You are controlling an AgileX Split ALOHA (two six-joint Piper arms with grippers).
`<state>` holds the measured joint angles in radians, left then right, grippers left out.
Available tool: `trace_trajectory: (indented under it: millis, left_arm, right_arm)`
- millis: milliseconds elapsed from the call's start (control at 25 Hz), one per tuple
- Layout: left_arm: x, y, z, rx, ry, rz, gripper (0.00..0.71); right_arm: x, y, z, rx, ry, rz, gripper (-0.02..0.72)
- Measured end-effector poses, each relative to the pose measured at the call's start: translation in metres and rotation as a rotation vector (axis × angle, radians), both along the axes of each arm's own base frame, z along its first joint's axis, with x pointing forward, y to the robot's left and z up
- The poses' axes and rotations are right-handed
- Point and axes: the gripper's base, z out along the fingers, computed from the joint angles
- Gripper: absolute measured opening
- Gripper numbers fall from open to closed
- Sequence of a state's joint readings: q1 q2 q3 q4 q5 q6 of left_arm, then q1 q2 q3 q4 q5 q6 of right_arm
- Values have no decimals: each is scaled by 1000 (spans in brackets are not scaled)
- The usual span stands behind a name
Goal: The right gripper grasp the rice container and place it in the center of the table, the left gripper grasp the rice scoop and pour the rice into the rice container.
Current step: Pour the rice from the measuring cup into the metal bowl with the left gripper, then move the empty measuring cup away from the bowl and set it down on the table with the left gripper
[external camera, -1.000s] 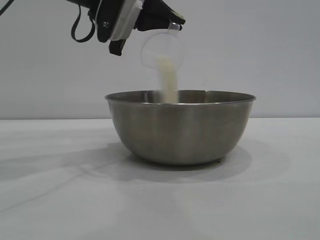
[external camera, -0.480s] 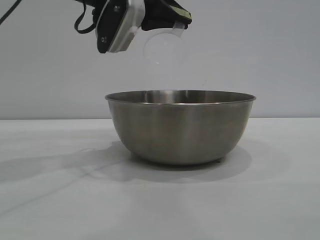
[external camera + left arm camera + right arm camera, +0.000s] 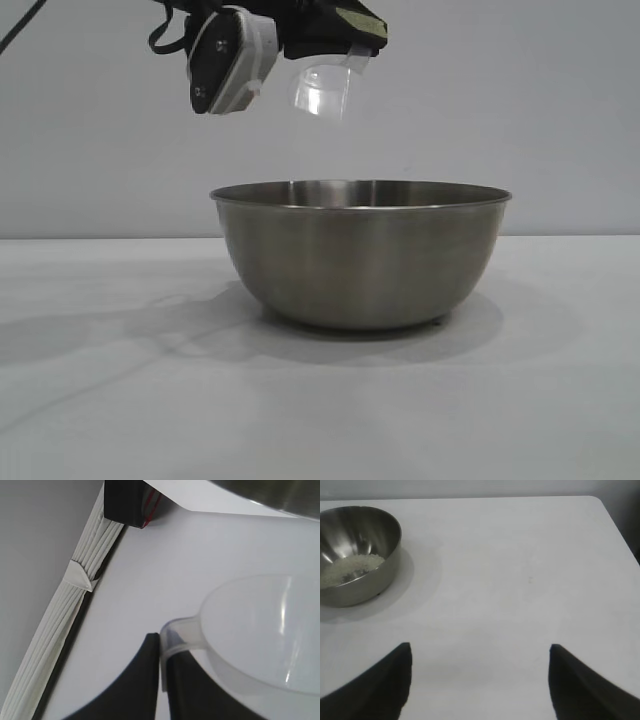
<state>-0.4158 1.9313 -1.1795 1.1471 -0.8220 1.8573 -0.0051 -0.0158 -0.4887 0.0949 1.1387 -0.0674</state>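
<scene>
The steel rice container [image 3: 362, 255] stands on the white table [image 3: 120, 400] at the middle. A layer of white rice [image 3: 347, 569] lies in its bottom, seen in the right wrist view, where the container [image 3: 385, 555] sits far off. My left gripper [image 3: 345, 45] is above the container's left half, shut on the handle of the clear rice scoop [image 3: 320, 90]. The scoop looks empty and is tilted. In the left wrist view the jaws [image 3: 162, 650] pinch the scoop's handle [image 3: 177, 630]. My right gripper [image 3: 480, 652] is open and empty, well away from the container.
In the left wrist view a black block with red wires [image 3: 127, 502] and a ribbed white strip [image 3: 65, 610] lie along the table's edge. The table's corner [image 3: 600, 502] shows in the right wrist view.
A second ago rice streamed from the scoop into the container; the stream has stopped. The left gripper has risen a little and turned the scoop back towards upright.
</scene>
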Motion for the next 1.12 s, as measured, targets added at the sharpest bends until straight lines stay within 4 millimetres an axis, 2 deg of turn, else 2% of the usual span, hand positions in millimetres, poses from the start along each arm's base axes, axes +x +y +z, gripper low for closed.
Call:
trace_trajectory:
  millis: [200,440,640,880,1000,1120]
  left_arm:
    - [-1,0,0,-42,95,12,0]
    - [1,-1,7,-297,488,88,0]
    - [6,2,25,-690,877,116,0]
    - [20,15,41,-1161,1229,133,0]
    - [28,29,39,-1431,1341,182,0]
    - [30,45,26,-1655,1393,263,0]
  right_arm:
    - [0,0,0,0,0,0,450]
    - [0,0,0,0,0,0,450]
    - [0,0,0,0,0,0,450]
    - [0,0,0,0,0,0,450]
    - [0,0,0,0,0,0,450]
    - [0,0,0,0,0,0,450]
